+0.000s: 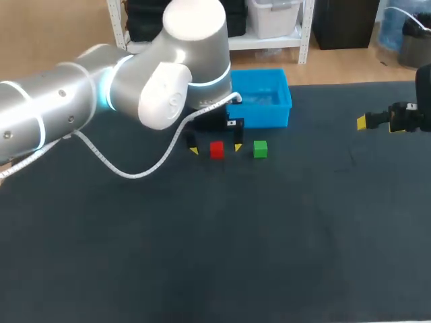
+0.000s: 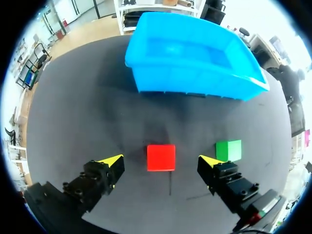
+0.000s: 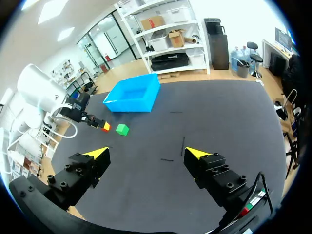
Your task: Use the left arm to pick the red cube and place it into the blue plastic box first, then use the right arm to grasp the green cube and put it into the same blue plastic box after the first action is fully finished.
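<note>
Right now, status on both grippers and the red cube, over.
Left gripper open, straddling red cube, no contact. Right gripper open, empty, well aside. Green cube close beside one left finger; blue box empty.

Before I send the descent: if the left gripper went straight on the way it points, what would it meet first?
The red cube, centred between the open fingers of the left gripper. The tips look set to pass either side of it onto the table; how much height remains is unclear.
</note>
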{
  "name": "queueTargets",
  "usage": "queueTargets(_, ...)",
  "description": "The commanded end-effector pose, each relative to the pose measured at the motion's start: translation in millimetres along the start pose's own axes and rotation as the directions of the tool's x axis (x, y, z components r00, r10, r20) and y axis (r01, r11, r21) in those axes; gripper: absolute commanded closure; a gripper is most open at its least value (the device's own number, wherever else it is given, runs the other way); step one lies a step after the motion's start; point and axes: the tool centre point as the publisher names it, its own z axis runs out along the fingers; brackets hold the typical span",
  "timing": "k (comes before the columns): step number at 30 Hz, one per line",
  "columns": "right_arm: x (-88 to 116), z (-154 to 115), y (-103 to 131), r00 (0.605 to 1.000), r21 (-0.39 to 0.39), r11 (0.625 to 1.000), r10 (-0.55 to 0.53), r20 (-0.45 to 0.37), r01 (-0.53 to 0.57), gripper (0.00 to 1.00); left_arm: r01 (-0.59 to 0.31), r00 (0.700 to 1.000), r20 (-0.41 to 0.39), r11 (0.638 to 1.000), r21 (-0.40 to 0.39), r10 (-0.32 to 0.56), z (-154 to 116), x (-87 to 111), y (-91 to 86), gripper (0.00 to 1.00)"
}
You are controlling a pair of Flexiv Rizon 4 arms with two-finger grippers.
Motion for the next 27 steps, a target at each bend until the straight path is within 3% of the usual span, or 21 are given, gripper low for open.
queueTargets(1,0,0,0,1.000,0.000,1.000,0.000,-0.001,0.000,0.00,0.004,1.000,-0.007,1.000,-0.016,-0.004,4,-1.8,-2.9,0.00)
queueTargets(14,0,0,0,1.000,0.000,1.000,0.000,-0.001,0.000,0.00,0.033,0.999,-0.006,0.999,-0.022,-0.033,8,0.0,3.8,0.00)
queueTargets(16,0,0,0,1.000,0.000,1.000,0.000,-0.001,0.000,0.00,0.040,0.999,-0.006,0.999,-0.019,-0.040,9,0.6,5.5,0.18)
queueTargets(18,0,0,0,1.000,0.000,1.000,0.000,-0.001,0.000,0.00,0.043,0.999,-0.005,0.999,-0.019,-0.043,9,0.8,6.2,0.50)
queueTargets(19,0,0,0,1.000,0.000,1.000,0.000,-0.001,0.000,0.00,0.045,0.999,-0.005,0.999,-0.017,-0.045,9,0.8,6.6,0.56)
queueTargets(22,0,0,0,1.000,0.000,1.000,0.000,-0.001,0.000,0.00,0.047,0.999,-0.007,0.999,-0.014,-0.047,11,0.8,7.1,0.58)
queueTargets(25,0,0,0,1.000,0.000,1.000,0.000,-0.001,0.000,0.00,0.044,0.999,-0.007,0.999,-0.015,-0.044,12,0.9,6.8,0.65)
queueTargets(27,0,0,0,1.000,0.000,1.000,0.000,-0.001,0.000,0.00,0.042,0.999,-0.008,0.999,-0.016,-0.042,12,0.8,6.7,0.78)
